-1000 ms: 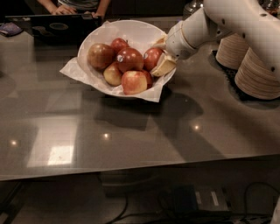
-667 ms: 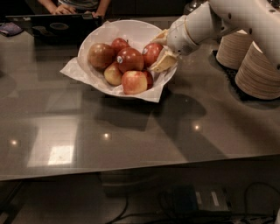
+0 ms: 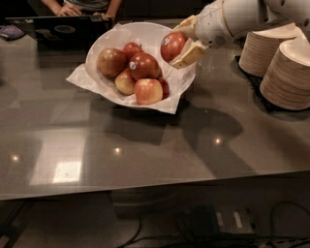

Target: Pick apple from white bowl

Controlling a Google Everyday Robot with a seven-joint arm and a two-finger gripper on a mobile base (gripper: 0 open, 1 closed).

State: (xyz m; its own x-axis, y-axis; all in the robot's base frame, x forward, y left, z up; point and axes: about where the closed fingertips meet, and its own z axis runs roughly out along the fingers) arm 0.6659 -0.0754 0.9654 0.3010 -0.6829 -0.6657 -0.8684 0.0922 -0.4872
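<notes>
The bright red apple (image 3: 172,46) with a pale sticker near its top is held between the pale fingers (image 3: 189,54) of my gripper (image 3: 181,42). The gripper is shut on it and holds it above the right rim of the white bowl (image 3: 145,33). The bowl is lined with crinkled white paper (image 3: 82,77) and holds several other apples: a darker red stickered one (image 3: 144,66), yellow-blushed ones (image 3: 148,91) and a brownish one (image 3: 111,61). My white arm (image 3: 237,17) comes in from the upper right.
Stacks of pale disposable bowls (image 3: 286,68) stand on a black mat at the right. A laptop (image 3: 58,30) and a person's hands (image 3: 70,9) are at the far edge. The bowl sits on a glossy grey table (image 3: 145,150).
The gripper has risen with the bright red apple in it, lifting it out of the pile to above the bowl's right rim. The other apples stayed put.
</notes>
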